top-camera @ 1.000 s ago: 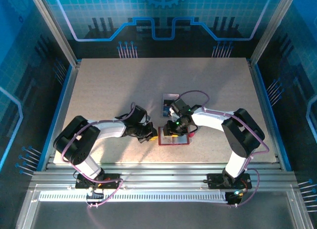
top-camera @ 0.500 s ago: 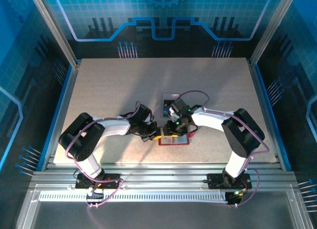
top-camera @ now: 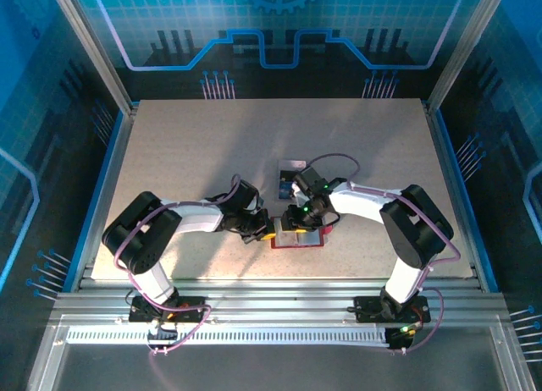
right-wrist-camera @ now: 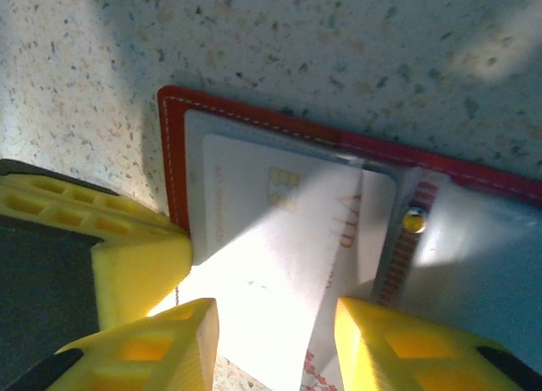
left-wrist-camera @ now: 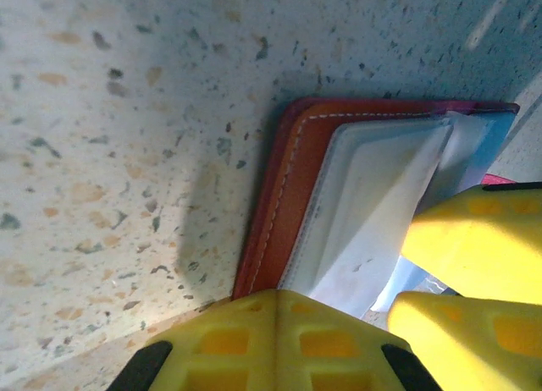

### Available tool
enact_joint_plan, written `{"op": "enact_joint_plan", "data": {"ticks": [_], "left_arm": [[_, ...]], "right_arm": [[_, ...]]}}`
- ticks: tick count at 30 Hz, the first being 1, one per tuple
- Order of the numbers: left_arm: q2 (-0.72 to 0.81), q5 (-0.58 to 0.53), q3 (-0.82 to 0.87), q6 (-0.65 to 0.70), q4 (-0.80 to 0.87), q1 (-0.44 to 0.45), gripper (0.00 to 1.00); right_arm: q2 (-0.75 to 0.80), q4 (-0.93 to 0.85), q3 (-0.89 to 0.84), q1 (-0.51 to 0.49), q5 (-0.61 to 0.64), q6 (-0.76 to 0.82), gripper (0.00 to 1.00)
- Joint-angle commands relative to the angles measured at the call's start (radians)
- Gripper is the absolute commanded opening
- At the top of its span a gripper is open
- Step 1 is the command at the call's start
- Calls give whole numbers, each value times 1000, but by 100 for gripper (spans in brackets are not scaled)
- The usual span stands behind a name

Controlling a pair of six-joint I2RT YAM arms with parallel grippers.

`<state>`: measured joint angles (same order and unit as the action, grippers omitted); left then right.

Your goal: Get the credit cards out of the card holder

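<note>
Two arms reach in from the near edge of the worktop (top-camera: pixel 186 154), and there is one wallet (top-camera: pixel 310 241), lying open close to that edge, about midway along it. The left gripper (top-camera: pixel 266 231) has its two fingers closed flat against each other with nothing between them, tips down at the wallet's left edge. The right gripper (top-camera: pixel 298 225) stands over the wallet with its fingers spread apart; they straddle the middle of one pale card (right-wrist-camera: pixel 271 230) and do not pinch it.

That card, with a chip and red lettering, sits in the wallet's left-hand grey pocket (left-wrist-camera: pixel 373 205), partly drawn out toward the near side. Beside it is the red tab (right-wrist-camera: pixel 412 239) with its brass snap. In the left wrist view, a blue strip (left-wrist-camera: pixel 495 141) shows past the pocket; whether it is a card I cannot tell.

Farther in, a grey open box or tray stands on the worktop just beyond the wallet, with something blue in it, partly hidden by the right arm.
</note>
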<state>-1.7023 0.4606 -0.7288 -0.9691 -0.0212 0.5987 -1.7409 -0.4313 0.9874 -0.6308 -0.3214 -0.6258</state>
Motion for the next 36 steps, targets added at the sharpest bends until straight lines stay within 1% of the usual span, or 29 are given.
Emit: {"op": "enact_joint_plan", "data": {"ticks": [1, 4, 11, 16, 18, 20, 22, 28, 36], "left_arm": [[6, -31, 42, 0, 77, 0, 6], [10, -32, 45, 3, 81, -4, 6], [51, -40, 63, 9, 101, -15, 6], [96, -49, 77, 16, 125, -26, 6], [112, -50, 71, 22, 123, -28, 9], [123, -47, 46, 26, 124, -28, 13], [132, -46, 16, 28, 136, -28, 15], [124, -43, -51, 32, 166, -27, 13], [67, -36, -61, 45, 167, -21, 8]], "right_arm": [[19, -41, 0, 19, 10, 20, 43], [29, -21, -7, 24, -20, 13, 43], [63, 90, -52, 53, -145, -55, 43], [56, 113, -58, 63, -174, -66, 43], [49, 116, -56, 65, -184, -64, 42], [43, 122, -57, 64, -194, -60, 40], [39, 120, -57, 68, -197, -57, 38], [18, 126, -58, 83, -211, -43, 33], [-23, 134, -48, 95, -235, -21, 27]]}}
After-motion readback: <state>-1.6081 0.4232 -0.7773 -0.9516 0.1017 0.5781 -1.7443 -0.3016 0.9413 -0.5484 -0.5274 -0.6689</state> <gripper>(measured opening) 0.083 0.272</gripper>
